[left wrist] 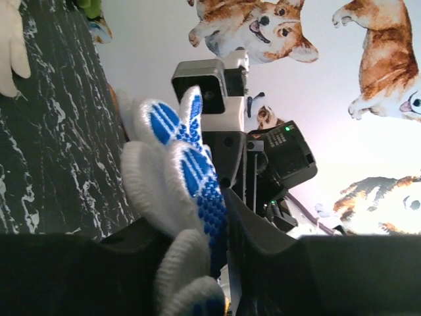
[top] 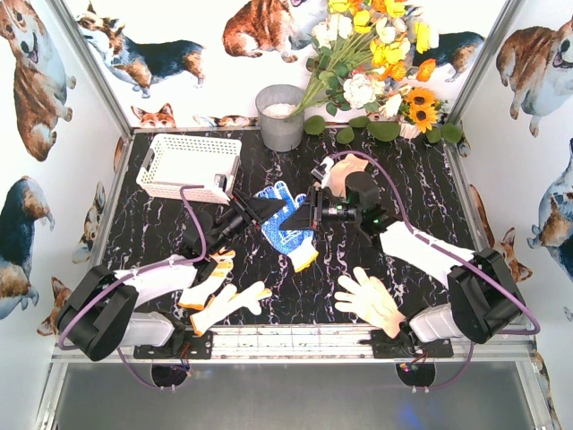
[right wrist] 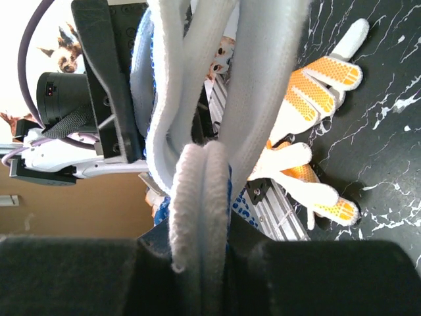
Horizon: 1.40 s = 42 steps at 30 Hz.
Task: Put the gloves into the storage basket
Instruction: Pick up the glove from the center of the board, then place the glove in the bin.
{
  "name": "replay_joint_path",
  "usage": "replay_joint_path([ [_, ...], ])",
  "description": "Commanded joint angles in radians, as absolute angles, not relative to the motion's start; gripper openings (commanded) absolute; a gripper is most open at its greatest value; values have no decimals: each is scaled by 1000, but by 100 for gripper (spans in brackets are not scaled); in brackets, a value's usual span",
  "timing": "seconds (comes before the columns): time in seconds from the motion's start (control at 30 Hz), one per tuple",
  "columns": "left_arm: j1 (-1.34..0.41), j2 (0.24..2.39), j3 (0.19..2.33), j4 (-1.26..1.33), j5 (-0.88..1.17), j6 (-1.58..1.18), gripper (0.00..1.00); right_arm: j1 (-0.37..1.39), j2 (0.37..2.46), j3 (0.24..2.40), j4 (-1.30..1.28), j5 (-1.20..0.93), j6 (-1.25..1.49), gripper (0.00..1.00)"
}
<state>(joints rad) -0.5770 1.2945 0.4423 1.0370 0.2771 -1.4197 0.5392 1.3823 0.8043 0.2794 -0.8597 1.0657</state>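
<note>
My left fingers (left wrist: 316, 276) and right fingers (right wrist: 329, 276) are both clamping the blue glove (top: 285, 219) at the middle of the bench (top: 349, 260). The basket (top: 179, 190) is sitting at the glove's ten o'clock, close by.

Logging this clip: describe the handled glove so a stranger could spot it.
Look dead centre on the black marble tabletop, between the left claw and the right claw. The blue-dotted glove is there; the cream glove and orange-trimmed gloves show no blue.
</note>
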Motion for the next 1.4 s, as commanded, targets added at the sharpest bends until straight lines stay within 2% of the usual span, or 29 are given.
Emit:
replay_joint_path([
  [0.0, -558, 1262, 453, 1014, 258, -1382, 18, 548, 1377, 868, 247, -839, 996, 0],
  [0.23, -532, 1244, 492, 902, 258, -1306, 0, 548, 1437, 920, 234, -832, 951, 0],
  [0.53, -456, 1249, 508, 874, 281, -1246, 0, 548, 1554, 1016, 212, -808, 873, 1],
  [0.87, -375, 1276, 565, 851, 332, -1185, 0, 542, 1648, 1096, 217, -814, 807, 40],
  [1.37, -354, 1261, 641, 746, 374, -1132, 0, 497, 1554, 1010, 215, -792, 756, 67],
])
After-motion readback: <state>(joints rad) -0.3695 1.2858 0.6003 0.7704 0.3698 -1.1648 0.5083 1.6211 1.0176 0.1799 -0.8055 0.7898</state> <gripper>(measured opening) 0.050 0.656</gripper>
